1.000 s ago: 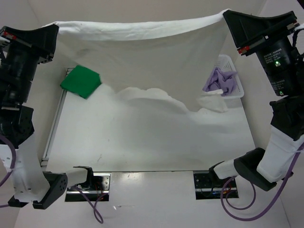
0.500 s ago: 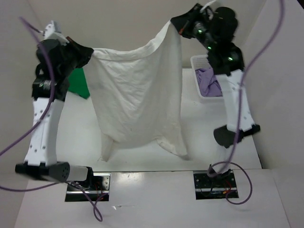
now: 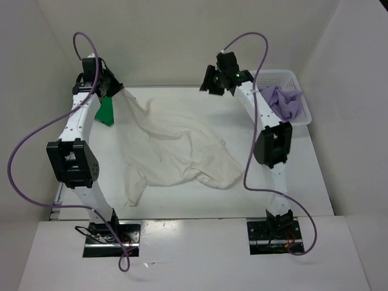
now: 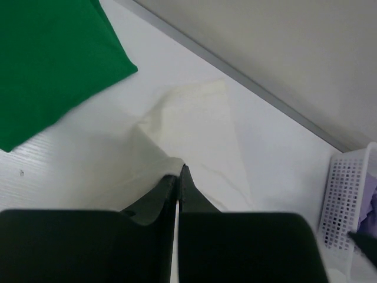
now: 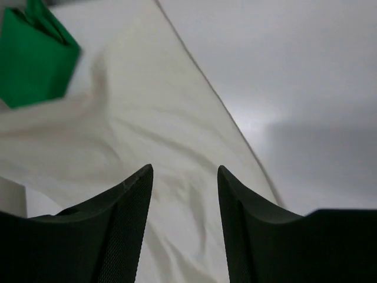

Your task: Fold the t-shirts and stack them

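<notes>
At the far left of the worktop (image 3: 291,176), the left tool (image 3: 113,91) is pinched fully together on a corner of the cream shirt (image 3: 182,145). Its wrist view shows a thin pale edge of cloth between the closed fingers, with the fabric fanning out ahead of them. Across from it, the right tool (image 5: 184,170) hangs over the far edge of the same shirt with its jaws partly open and nothing between them.

From those two points the cream shirt spills toward the near side in a rumpled, roughly triangular heap. It lies on the worktop, full of creases, with one tail trailing to the near left. The green shirt (image 4: 53,65) lies folded just beside the left tool, partly hidden by the arm from above. The purple shirt (image 3: 284,102) sits crumpled in the basket (image 3: 303,120) at the far right.

The cream shirt looks light and limp, so it will likely sag, bunch and slide on the smooth surface rather than hold any shape. A pinch on a doubled edge, such as a hem, shoulder seam or sleeve, should hold better than a single layer. Two corners taken well apart would let the cloth be drawn flat. Which corner is shoulder and which is hem cannot be told from this heap
</notes>
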Action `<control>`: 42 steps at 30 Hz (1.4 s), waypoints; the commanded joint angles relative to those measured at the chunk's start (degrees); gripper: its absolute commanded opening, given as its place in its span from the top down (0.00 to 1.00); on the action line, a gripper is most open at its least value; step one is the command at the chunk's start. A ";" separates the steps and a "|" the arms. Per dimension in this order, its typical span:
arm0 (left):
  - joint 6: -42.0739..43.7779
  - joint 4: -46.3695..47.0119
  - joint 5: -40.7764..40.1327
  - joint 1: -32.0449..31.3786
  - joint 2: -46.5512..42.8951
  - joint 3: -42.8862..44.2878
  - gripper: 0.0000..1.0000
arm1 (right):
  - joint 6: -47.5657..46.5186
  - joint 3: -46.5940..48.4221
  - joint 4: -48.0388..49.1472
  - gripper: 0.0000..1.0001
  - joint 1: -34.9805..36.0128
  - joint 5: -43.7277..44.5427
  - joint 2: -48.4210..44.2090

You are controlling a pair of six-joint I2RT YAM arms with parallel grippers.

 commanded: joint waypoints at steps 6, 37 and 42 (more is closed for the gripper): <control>0.33 8.28 1.76 0.78 -6.37 -7.13 1.00 | 4.43 -65.32 13.76 0.58 3.39 -0.23 -42.08; -3.44 7.94 6.77 1.83 -18.41 -21.89 1.00 | 4.52 -28.11 9.57 1.00 -4.25 12.96 -11.58; -7.49 8.64 8.61 1.84 -19.73 -27.43 0.98 | 1.98 -0.07 -0.91 0.40 -4.87 10.87 0.07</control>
